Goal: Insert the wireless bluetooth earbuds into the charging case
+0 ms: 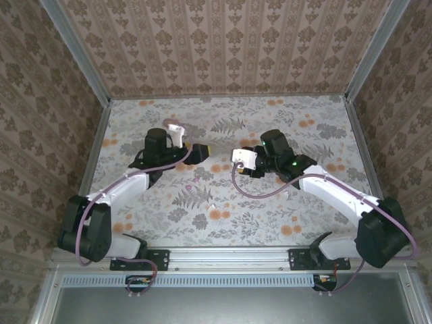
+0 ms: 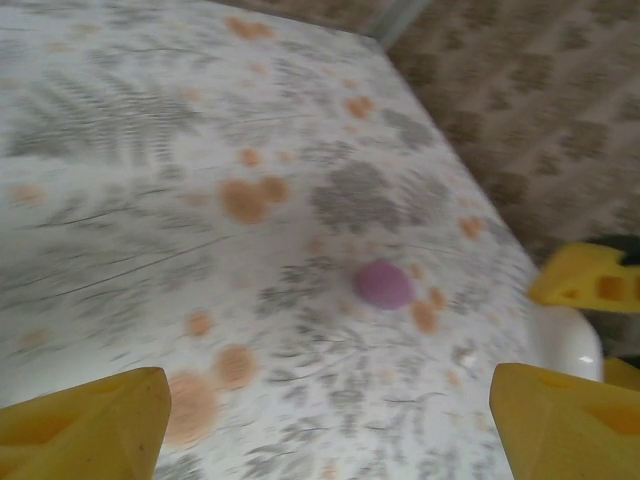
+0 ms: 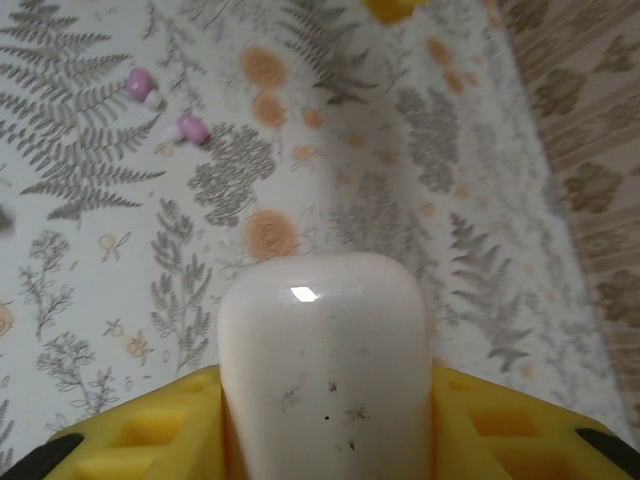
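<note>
Right wrist, white case (image 3: 325, 370) between jaws, earbuds (image 3: 190, 128), seemingly two, well ahead

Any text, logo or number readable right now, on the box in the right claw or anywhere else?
No readable text anywhere.
White box in the right claw: a glare spot and dark specks, no print.
Two tiny earbuds: too small to show any marking.
Purple earbud: blurred, nothing legible.
</note>
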